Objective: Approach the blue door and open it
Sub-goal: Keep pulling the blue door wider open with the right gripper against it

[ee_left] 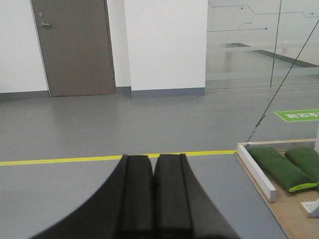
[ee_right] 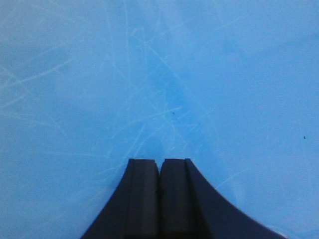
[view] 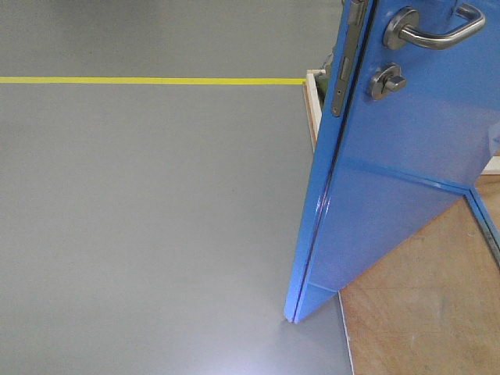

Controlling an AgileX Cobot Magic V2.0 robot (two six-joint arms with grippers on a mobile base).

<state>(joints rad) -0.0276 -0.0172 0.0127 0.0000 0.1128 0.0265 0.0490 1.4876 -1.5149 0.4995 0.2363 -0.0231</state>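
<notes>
While the door (view: 406,172) stood ajar, it was faced closely by the right jaws; these and the left jaws were pressed together.

I see yellow floor tape (ee_left: 65,160) ahead, green sandbags (ee_left: 276,167) on the plywood base (view: 422,312), grey door (ee_left: 75,47) beyond.

The blue door (view: 406,156) wears glossy paint (finely scratched up close, in the right wrist view). Its lever handle (view: 433,31) and thumb-turn (view: 387,80) are brushed metal. The floor (view: 156,219) is smooth grey with a soft sheen; the platform (view: 422,312) is bare wood. The left gripper (ee_left: 154,163) and right gripper (ee_right: 159,167) are matt black.
</notes>
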